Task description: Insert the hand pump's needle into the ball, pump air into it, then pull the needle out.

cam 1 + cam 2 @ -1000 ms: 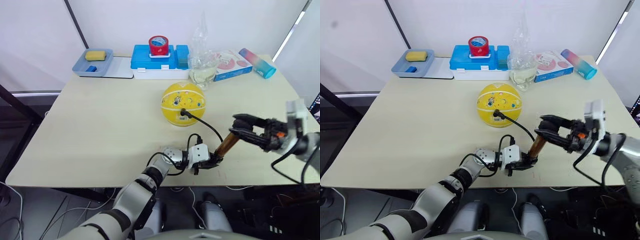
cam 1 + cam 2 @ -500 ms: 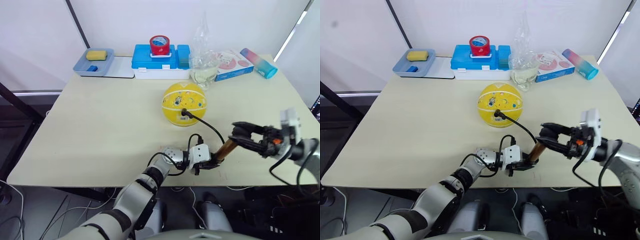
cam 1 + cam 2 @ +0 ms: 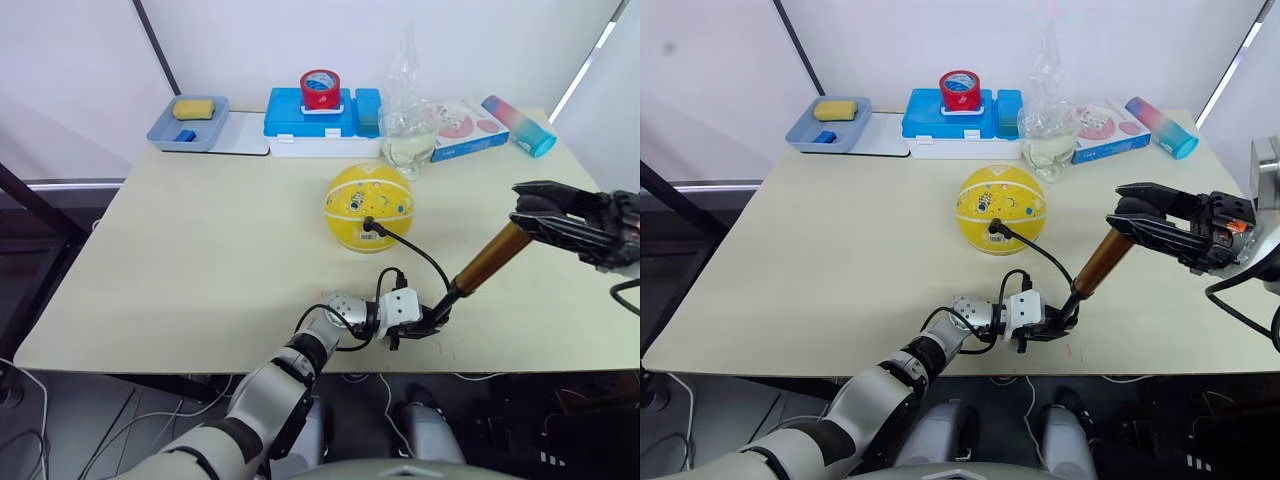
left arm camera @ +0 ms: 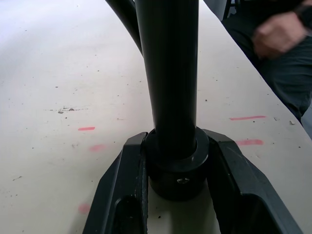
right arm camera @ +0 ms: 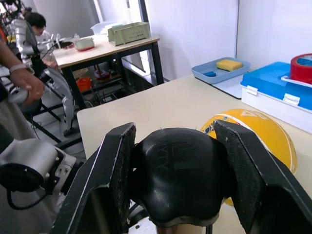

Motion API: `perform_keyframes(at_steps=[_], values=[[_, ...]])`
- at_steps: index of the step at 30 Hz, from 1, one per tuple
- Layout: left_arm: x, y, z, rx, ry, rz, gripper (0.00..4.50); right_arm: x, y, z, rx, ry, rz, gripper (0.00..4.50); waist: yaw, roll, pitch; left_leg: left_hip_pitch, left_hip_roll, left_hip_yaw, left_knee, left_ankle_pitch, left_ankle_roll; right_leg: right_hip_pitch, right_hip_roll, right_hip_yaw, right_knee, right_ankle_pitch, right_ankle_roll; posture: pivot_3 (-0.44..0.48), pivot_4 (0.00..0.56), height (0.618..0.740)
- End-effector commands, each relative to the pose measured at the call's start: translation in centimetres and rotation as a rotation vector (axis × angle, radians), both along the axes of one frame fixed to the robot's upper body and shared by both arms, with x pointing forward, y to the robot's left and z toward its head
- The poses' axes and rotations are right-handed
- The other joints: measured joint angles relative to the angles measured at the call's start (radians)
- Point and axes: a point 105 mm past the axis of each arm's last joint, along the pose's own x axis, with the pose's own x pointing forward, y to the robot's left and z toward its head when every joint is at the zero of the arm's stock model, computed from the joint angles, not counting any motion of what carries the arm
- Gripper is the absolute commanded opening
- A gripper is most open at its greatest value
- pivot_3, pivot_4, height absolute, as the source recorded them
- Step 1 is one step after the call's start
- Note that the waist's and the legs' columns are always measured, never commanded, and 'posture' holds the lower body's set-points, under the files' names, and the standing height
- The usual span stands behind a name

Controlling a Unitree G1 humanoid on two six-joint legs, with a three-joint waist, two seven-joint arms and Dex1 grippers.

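Observation:
The yellow ball (image 3: 368, 207) sits mid-table. The hand pump (image 3: 490, 258) stands tilted near the table's front edge, its gold barrel leaning up to the right. My left gripper (image 3: 437, 316) is shut on the pump's black bottom cap (image 4: 171, 170). My right gripper (image 3: 520, 207) is shut on the black handle (image 5: 178, 170) at the pump's raised top end. The thin black hose (image 3: 420, 255) curves from the pump's base to a small black fitting (image 3: 368, 224) on the ball's front. The needle itself is hidden inside the ball.
Along the back edge stand a grey tray (image 3: 163, 133) with a yellow sponge, a blue box (image 3: 310, 115) with a red tape roll (image 3: 317, 88) on it, a clear plastic bag (image 3: 405, 100), a pink box (image 3: 462, 130) and a pink-blue tube (image 3: 512, 124). A person's hand (image 4: 278, 34) is beyond the table edge.
My right gripper dipped a little, then rose up and to the right with the handle, lengthening the pump. The left gripper and the ball stayed put.

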Motion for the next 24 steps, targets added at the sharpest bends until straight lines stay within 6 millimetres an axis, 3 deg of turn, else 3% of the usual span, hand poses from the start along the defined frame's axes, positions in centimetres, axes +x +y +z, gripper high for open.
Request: perform_keyframes(at_steps=[1,8,17,20,24], values=[[-1.6,1.4,-3.0,0.119,0.074,-0.032,1.15,-0.5,-0.1,1.6,0.004,-0.092,-0.015,2.05,0.001,0.0,0.0,-0.001,0.0,0.0,0.0,0.0,0.0,-0.001,0.0,0.0,0.0,0.0,0.0,0.0,0.15,0.739],[-1.6,1.3,-3.0,0.117,0.074,-0.032,1.15,0.6,0.5,-5.1,-0.166,0.008,-0.036,2.05,0.002,-0.004,-0.002,0.001,0.0,-0.001,0.0,0.0,0.0,0.001,0.001,0.0,0.0,0.0,0.0,0.0,0.15,0.739],[-1.4,1.5,-3.0,0.119,0.072,-0.024,1.15,1.7,1.6,-12.0,-0.219,0.058,-0.048,2.05,0.0,-0.004,-0.003,0.003,0.001,-0.001,0.0,0.0,0.0,0.002,0.002,0.0,0.0,0.0,0.0,0.0,0.15,0.739],[-1.3,1.5,-2.9,0.118,0.071,-0.021,1.15,1.8,1.7,-12.6,-0.196,0.045,-0.058,2.05,0.0,-0.004,-0.003,0.004,0.0,0.0,0.0,0.0,0.0,0.002,0.002,0.0,0.001,0.0,0.0,0.0,0.15,0.739],[-1.3,1.5,-3.0,0.12,0.07,-0.02,1.15,1.9,1.1,-9.7,-0.136,-0.018,-0.054,2.05,0.0,-0.004,-0.003,0.005,0.001,0.0,0.0,0.0,0.0,0.003,0.002,0.0,0.001,0.0,0.0,0.0,0.15,0.739]])
